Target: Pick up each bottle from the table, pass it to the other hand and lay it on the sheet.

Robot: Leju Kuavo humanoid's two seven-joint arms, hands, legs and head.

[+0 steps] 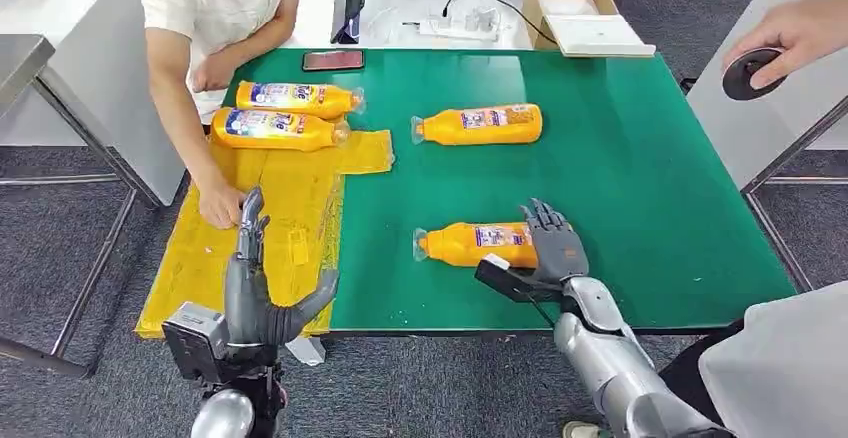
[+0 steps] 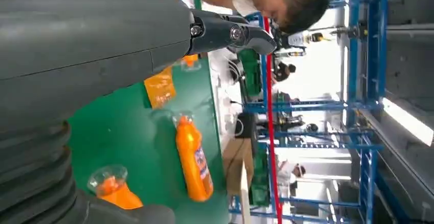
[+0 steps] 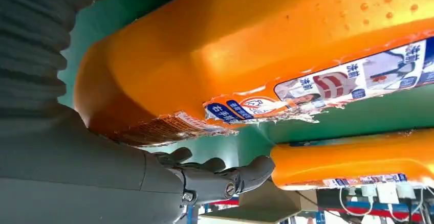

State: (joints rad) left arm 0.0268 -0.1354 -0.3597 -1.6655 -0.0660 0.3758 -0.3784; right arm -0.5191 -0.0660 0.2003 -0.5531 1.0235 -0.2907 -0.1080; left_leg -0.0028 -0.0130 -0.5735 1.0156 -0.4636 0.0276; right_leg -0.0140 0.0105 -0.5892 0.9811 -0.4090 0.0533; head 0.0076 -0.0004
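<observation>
Nearest us, our left hand hangs over the near end of the yellow sheet with its fingers spread and nothing in it, just beside a person's hand pressed on that sheet. Our right hand lies against the base end of the near orange bottle on the green table, fingers extended and not visibly wrapped round, so we judge it touching, not gripping. Pushed from that end, the round bottle could roll or slide left, and a later handover above the sheet risks brushing the person's hand; two bottles already lie on the sheet's far part, and another bottle waits farther back.
</observation>
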